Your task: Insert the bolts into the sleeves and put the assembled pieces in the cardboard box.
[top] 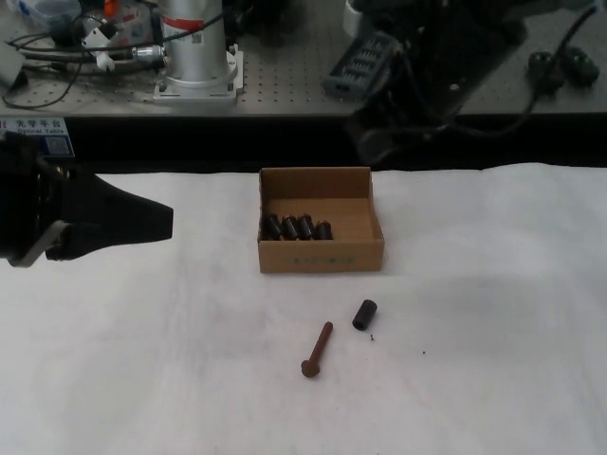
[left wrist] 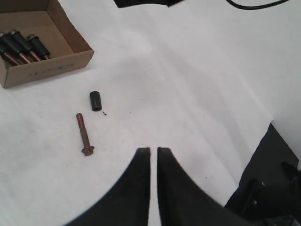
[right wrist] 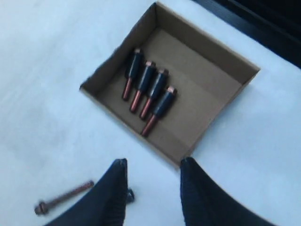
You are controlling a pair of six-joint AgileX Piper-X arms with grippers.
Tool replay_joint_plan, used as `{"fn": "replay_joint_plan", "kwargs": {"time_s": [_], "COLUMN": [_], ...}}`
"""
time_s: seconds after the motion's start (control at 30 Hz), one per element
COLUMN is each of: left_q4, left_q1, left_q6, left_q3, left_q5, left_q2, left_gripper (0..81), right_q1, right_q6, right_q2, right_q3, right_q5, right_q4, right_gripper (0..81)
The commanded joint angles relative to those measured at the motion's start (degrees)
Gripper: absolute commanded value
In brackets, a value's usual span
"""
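fingers (left wrist: 136, 188) of left gripper (left wrist: 154, 151) nearly closed, those of right gripper (right wrist: 154, 161) wide, both empty. bolt (top: 318, 349) and sleeve (top: 365, 315) lie apart on table (top: 493, 379), nearer than cardboard box (top: 321, 258); light, stiff, probably slick, so pinch bolt mid-shank.

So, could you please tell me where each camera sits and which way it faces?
High view: behind the arms, looking forward and down over the white cloth; a dark arm shows at the left edge.
Left wrist view: on the left wrist, looking down past the shut left hand at the bolt and sleeve.
Right wrist view: on the right wrist, looking down past the open right hand into the cardboard box.
All three share the box and the loose bolt.
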State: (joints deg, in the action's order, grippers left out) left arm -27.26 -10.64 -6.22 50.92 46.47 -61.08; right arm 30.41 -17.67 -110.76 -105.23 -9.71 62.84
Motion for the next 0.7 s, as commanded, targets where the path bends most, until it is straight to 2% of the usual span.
{"fn": "replay_joint_plan", "kwargs": {"time_s": [0.0, 0.1, 0.23, 0.5, 0.67], "left_q4": [-0.22, -0.22, -0.88, -6.59, -5.45], "left_q1": [0.13, 0.13, 0.13, 0.13, 0.13], "left_q6": [1.18, 1.16, 1.16, 1.16, 2.57], "left_q3": [0.26, 0.26, 0.26, 0.26, 0.26], "left_q5": [0.06, 0.28, 0.26, 0.26, 0.26], "left_q2": [0.58, 0.58, 0.58, 0.58, 0.58], "left_gripper": [4.1, 4.1, 4.1, 4.1, 4.1], "right_q1": [-0.07, 0.30, 0.82, 2.95, 6.66], "right_q6": [-13.66, -28.21, -40.47, -49.06, -49.54], "right_q2": [3.81, 6.62, 7.99, 7.97, 5.89], "right_q3": [3.27, 7.63, 13.26, 22.06, 23.52], "right_q5": [-0.29, -0.22, -0.22, -2.85, -2.39], "right_q4": [2.49, 4.26, 4.16, -1.81, -8.08], "right_gripper": [28.6, 28.6, 28.6, 28.6, 28.6]}}
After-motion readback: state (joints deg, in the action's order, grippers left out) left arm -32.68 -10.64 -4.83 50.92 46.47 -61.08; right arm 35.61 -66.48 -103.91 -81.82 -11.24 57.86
